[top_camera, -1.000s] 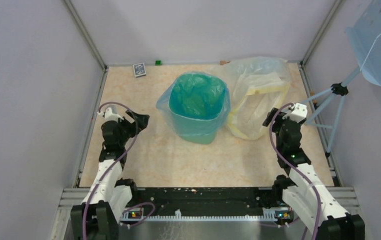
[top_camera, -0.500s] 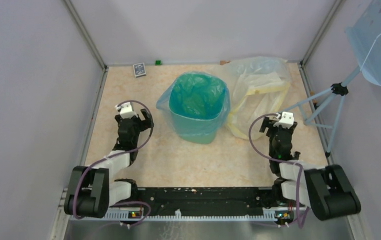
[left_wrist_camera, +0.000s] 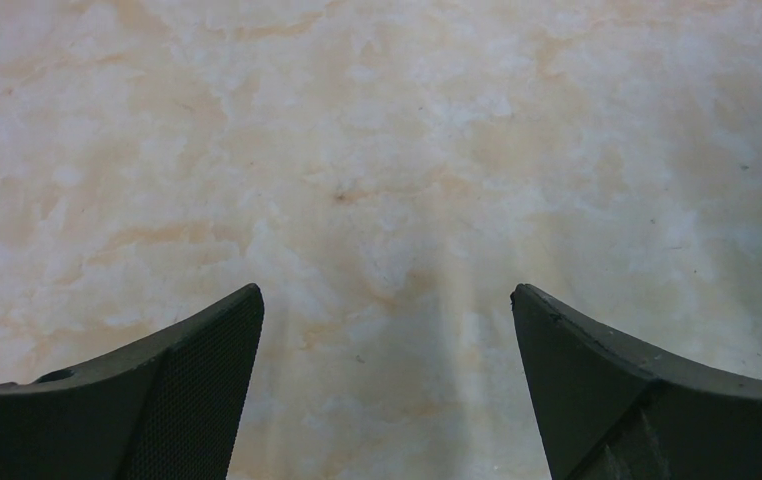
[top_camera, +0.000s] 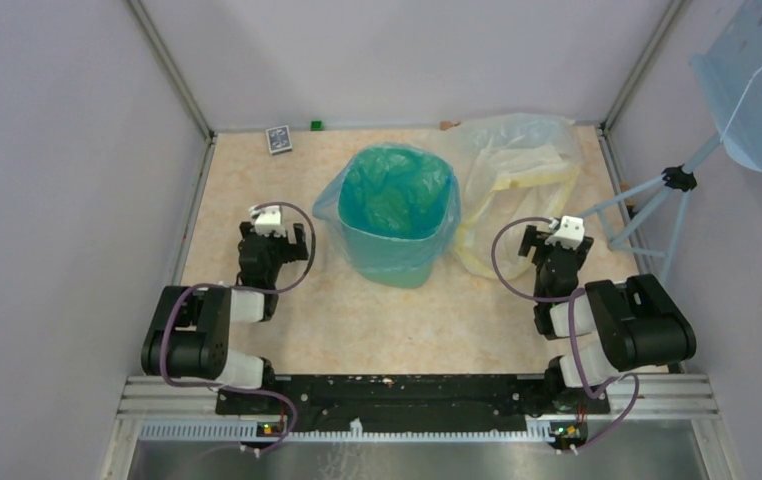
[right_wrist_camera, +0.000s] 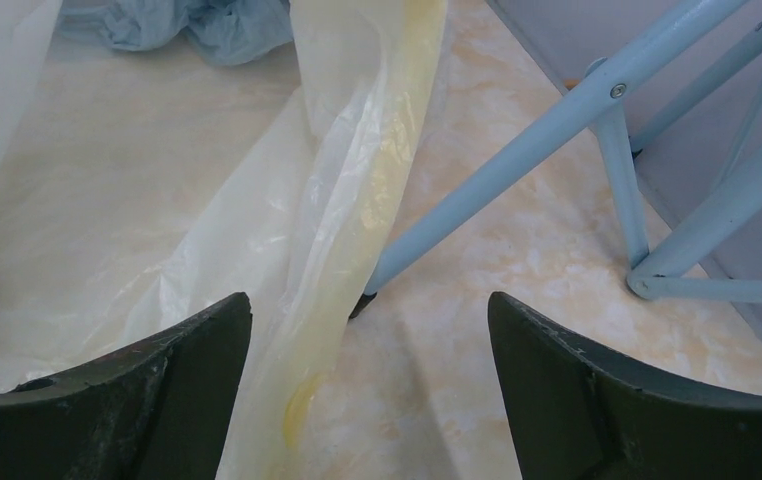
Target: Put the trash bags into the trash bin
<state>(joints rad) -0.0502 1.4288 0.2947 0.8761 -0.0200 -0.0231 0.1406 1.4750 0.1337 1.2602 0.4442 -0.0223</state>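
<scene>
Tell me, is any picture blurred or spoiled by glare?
Top external: sharp, even light, soft shadows by the trash bin. Left wrist: sharp, a pale streak of reflection on the table. Right wrist: sharp; the clear bag shines softly, nothing washed out.

A robotics lab test cell: plain grey enclosure walls (top_camera: pixel 57 150), aluminium frame posts (top_camera: pixel 169 65), a beige marble-patterned worktop (top_camera: pixel 377 320), and a pale blue metal tripod (top_camera: pixel 675 181).

One trash bin (top_camera: pixel 403 272), one blue bag (top_camera: pixel 394 195), one clear yellow-banded bag (top_camera: pixel 517 165). One card box (top_camera: pixel 278 139), one green block (top_camera: pixel 316 125), one tripod (top_camera: pixel 679 180).
</scene>
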